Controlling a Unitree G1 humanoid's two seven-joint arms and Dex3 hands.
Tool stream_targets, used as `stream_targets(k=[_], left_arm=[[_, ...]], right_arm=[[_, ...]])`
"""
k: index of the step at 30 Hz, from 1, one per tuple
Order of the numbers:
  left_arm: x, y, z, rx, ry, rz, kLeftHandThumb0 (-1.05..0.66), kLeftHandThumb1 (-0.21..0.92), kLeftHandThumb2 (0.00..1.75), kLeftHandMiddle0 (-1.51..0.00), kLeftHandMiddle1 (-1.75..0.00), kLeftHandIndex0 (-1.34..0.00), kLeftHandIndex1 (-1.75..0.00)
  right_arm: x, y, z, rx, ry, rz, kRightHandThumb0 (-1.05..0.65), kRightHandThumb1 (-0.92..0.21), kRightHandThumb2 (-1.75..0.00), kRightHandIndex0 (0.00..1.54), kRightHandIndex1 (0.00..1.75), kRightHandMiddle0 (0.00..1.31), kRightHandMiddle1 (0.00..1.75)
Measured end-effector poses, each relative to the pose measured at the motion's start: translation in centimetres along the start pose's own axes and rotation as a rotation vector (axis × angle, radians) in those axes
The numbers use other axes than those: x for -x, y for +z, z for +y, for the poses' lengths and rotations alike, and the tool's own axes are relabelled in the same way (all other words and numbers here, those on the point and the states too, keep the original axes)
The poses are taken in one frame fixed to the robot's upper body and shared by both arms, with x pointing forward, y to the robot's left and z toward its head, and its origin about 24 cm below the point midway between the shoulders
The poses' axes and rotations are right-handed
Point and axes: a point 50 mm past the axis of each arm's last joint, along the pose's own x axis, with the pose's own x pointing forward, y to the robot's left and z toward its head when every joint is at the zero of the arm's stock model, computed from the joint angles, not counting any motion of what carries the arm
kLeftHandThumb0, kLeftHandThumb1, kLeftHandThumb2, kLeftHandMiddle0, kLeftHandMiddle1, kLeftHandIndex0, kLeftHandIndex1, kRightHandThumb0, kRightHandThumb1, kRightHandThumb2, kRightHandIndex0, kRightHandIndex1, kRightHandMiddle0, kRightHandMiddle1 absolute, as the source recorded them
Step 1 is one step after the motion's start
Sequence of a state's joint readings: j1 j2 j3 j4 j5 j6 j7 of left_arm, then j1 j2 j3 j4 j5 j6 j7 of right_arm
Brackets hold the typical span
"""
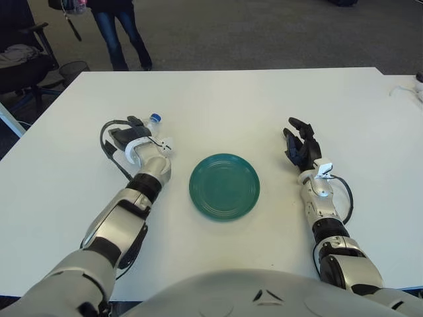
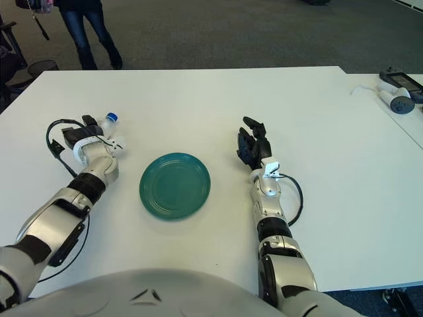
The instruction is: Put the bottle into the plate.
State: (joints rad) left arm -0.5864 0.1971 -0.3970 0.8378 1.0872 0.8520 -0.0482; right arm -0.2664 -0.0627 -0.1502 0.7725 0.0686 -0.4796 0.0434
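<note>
left hand (image 1: 132,140) open at bottle (image 1: 153,123) (mostly hidden) | right hand (image 1: 301,146) relaxed, empty | plate (image 1: 225,186)

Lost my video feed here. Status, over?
Left hand open at clear plastic bottle with blue cap, left of round green plate. Right hand open, right of plate. Path unobstructed.

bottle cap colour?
Blue cap on the bottle, by the left hand; clearest in the left eye view.
</note>
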Motion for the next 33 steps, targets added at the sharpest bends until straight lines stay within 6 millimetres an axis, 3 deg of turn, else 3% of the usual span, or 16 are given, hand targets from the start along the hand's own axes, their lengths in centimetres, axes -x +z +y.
stream_targets(k=[6,7,10,11,12,13,16,19,33], left_arm=[[-0.1,0.2,-0.2,0.010,0.019,-0.007,-0.77,0.86,0.18,-0.41,-0.21,0.00,-0.51],[-0.2,0.2,-0.1,0.012,0.017,-0.009,-0.75,0.85,0.18,-0.44,-0.24,-0.01,-0.76],[-0.5,0.0,0.0,0.020,0.018,-0.032,-0.73,0.77,0.28,-0.43,-0.39,0.00,-1.09],[-0.6,0.0,0.1,0.023,0.019,-0.041,-0.67,0.69,0.40,-0.46,-0.47,-0.14,-1.24],[-0.7,-0.1,0.1,0.030,0.019,-0.052,-0.65,0.65,0.47,-0.47,-0.51,-0.19,-1.29],[-0.7,-0.2,0.1,0.042,0.021,-0.068,-0.57,0.61,0.59,-0.49,-0.58,-0.34,-1.36],[-1.0,-0.4,-0.1,0.096,0.059,-0.126,-0.47,0.56,0.76,-0.52,-0.69,-0.53,-1.44],[-1.1,-0.5,-0.3,0.144,0.106,-0.159,-0.44,0.51,0.88,-0.53,-0.74,-0.59,-1.49],[-1.1,-0.6,-0.6,0.234,0.158,-0.189,-0.43,0.45,1.01,-0.58,-0.84,-0.62,-1.56]], right_arm=[[0.0,0.0,0.0,0.001,0.001,0.000,-0.55,-0.89,-0.58,0.41,0.01,0.00,0.76],[0.0,0.0,0.0,0.002,0.001,0.000,-0.56,-0.89,-0.58,0.41,0.01,0.00,0.76],[0.0,0.0,0.0,0.002,0.001,0.000,-0.56,-0.90,-0.58,0.41,0.01,0.00,0.77],[0.0,0.0,0.0,0.002,0.001,0.000,-0.57,-0.89,-0.58,0.41,0.02,0.00,0.78],[0.0,0.0,0.0,0.002,0.001,0.000,-0.57,-0.89,-0.58,0.41,0.02,0.00,0.79],[0.0,0.0,0.0,0.002,0.000,0.000,-0.57,-0.89,-0.58,0.42,0.02,0.00,0.80],[0.0,0.0,0.0,0.001,0.000,-0.001,-0.58,-0.89,-0.58,0.42,0.02,0.00,0.82],[0.0,0.0,0.0,0.001,-0.001,-0.001,-0.58,-0.89,-0.58,0.43,0.02,0.00,0.83],[0.0,0.0,0.0,0.001,-0.002,0.000,-0.56,-0.89,-0.59,0.44,0.02,0.00,0.82]])
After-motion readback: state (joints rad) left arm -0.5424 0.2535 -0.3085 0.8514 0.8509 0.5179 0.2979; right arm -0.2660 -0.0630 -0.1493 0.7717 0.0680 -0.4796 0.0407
